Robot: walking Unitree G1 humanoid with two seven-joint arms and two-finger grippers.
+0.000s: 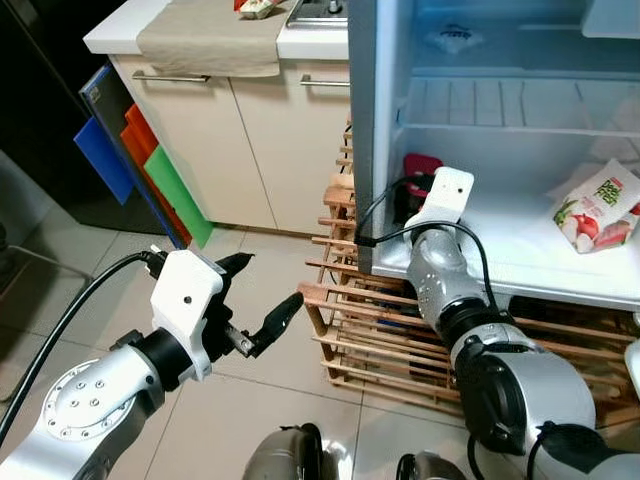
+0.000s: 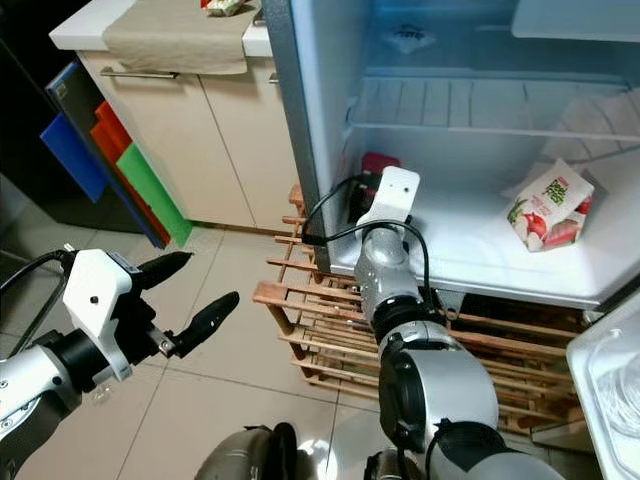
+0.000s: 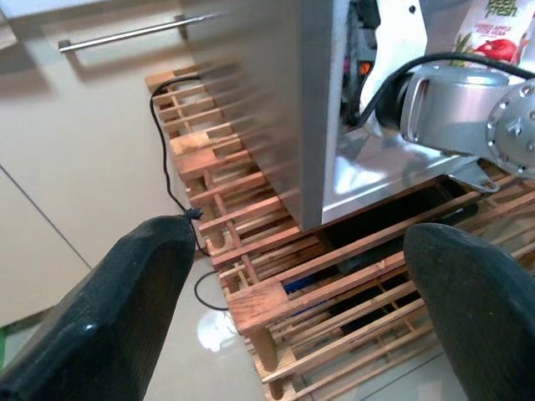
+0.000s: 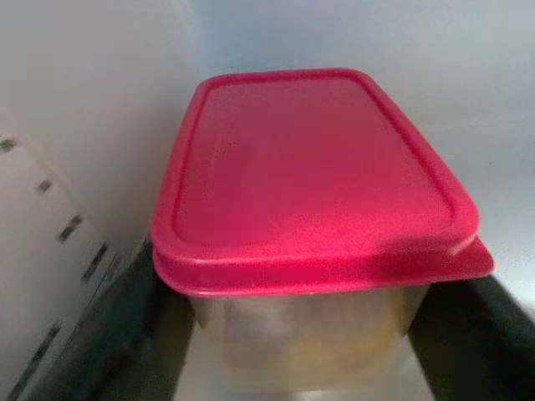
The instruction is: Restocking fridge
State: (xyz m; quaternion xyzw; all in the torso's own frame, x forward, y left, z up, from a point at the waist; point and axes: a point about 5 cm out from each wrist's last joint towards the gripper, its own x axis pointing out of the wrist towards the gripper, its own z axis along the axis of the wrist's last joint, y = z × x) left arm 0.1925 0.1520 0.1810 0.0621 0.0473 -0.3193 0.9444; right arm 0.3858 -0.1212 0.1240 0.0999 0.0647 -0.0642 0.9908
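Note:
A clear container with a red lid (image 4: 309,184) stands at the left end of the open fridge's white bottom shelf (image 1: 520,250), close to the side wall. My right gripper (image 4: 292,351) reaches into the fridge, one black finger pressed against each side of the container. From the head views its white wrist hides most of the container (image 1: 420,165). A white and red food pouch (image 1: 598,207) lies on the right of the same shelf. My left gripper (image 1: 268,290) hovers open and empty over the tiled floor, left of the fridge.
The fridge stands on a wooden pallet (image 1: 370,340) with a black cable trailing beside it. Blue, orange and green boards (image 1: 150,170) lean against the beige cabinet (image 1: 230,130). A cloth (image 1: 210,35) hangs over the counter. A clear bin (image 2: 610,380) is at the near right.

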